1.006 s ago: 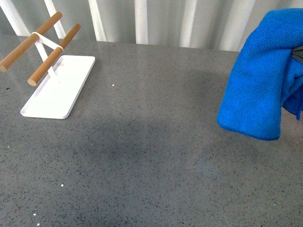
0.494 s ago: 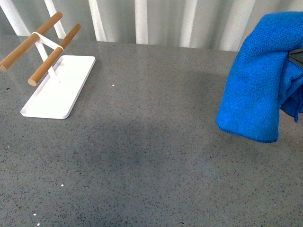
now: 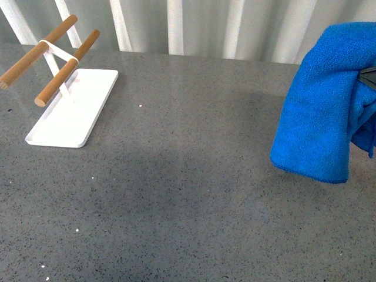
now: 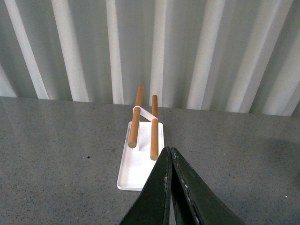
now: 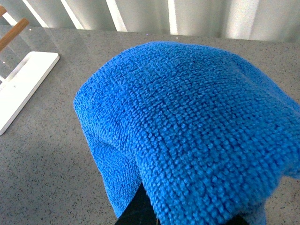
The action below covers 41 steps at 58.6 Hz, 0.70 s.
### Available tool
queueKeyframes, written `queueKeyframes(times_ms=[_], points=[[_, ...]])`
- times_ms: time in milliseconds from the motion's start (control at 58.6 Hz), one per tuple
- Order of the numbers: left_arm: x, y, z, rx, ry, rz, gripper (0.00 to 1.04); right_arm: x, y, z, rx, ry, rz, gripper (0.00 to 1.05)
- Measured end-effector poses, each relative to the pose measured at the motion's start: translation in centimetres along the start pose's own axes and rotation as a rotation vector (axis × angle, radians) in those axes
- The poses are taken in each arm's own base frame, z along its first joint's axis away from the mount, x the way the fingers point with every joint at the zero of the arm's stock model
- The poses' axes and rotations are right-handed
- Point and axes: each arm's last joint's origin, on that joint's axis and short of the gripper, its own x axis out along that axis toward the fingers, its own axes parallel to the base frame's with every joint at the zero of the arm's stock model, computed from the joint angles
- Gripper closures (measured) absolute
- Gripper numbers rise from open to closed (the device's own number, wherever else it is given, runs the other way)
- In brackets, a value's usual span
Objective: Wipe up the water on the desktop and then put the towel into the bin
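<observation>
The right end effector (image 3: 370, 76) gripped the blue towel (image 3: 320, 111), which draped over it above the desk (image 3: 188, 194) at 3 o'clock. The left end effector (image 4: 169, 151) was pinched together and empty, facing the white tray (image 4: 140, 171).

Front view looks down across the tabletop (image 3: 194, 194) toward the ribbed wall (image 3: 205, 26). Left wrist view faces that wall over the white tray (image 4: 136, 173). Right wrist view sits close behind the towel (image 5: 197, 122); all share the tray.
</observation>
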Motion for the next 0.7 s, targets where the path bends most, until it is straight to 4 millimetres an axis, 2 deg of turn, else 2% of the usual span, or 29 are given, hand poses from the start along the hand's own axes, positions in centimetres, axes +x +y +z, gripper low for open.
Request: queueKeyframes(times_ms=[256,648,699], points=[[-1.2,0.0,-0.3,0.001,0.005,-0.001,1.01,0.1,0.3,-0.2,-0.012,0.019,-0.008,1.00],[-1.2,0.0,-0.3,0.001,0.007,0.000,1.01,1.3,0.6,-0.8,-0.021,0.104,-0.029,1.00],[-1.2,0.0,-0.3,0.001,0.007,0.000,0.96,1.9,0.5,-0.9,-0.016,0.130,-0.038,1.00]])
